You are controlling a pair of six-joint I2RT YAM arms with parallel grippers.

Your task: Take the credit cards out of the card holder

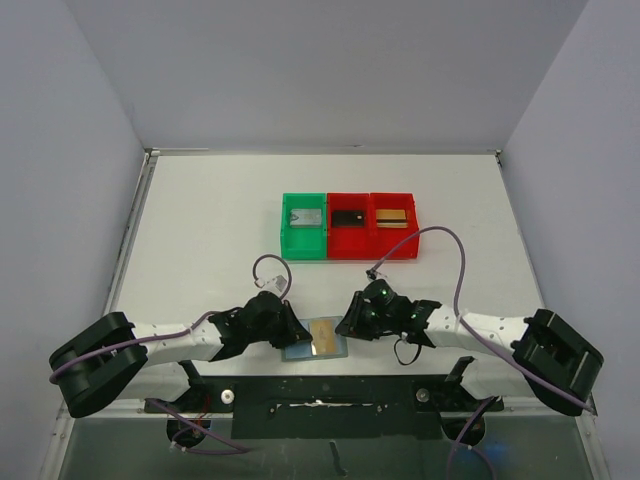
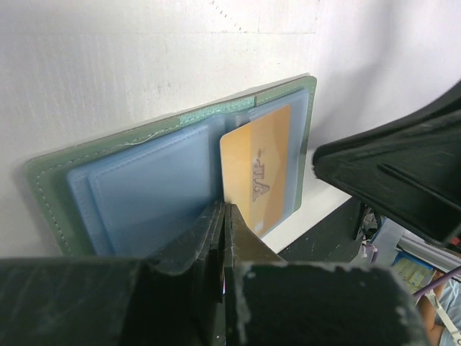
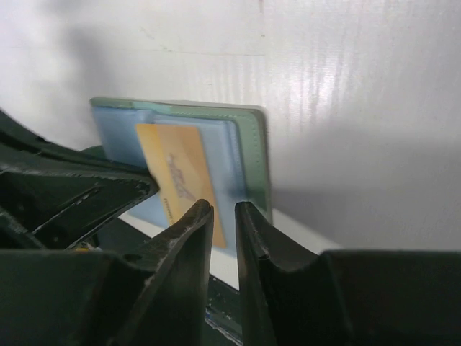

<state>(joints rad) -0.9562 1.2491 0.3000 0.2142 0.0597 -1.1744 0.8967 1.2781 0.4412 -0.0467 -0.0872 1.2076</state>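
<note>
Top external view puts the card holder (image 1: 300, 350) open and flat at the near edge of the table (image 1: 200, 250), between your two arms. One gold credit card (image 1: 325, 335) lies on its right panel.

The left gripper (image 1: 292, 332) has its fingers pressed together with no gap. From its wrist view the tips sit at the left edge of the gold card by the fold. You cannot tell whether they pinch the edge or only pin it down.

The right gripper (image 1: 350, 322) has its jaws a narrow slit apart, and nothing shows between them. Its wrist view has the tips just at the near end of the card, lined up with it but not yet closed on it.

Judged from this, the removal is under way, not done. The gold card sits slightly askew on the right panel, and its near end reaches toward the holder's near edge, so it looks partly drawn out and not fully seated. The left panel's blue pockets look empty as far as they show.

At the far side stand a green bin (image 1: 304, 250) and two red bins (image 1: 370, 247). The rightmost holds something gold-tan. That may be a card already taken out, but it is too small to be sure.

You have left to grip this card, draw it clear and set it down.
</note>
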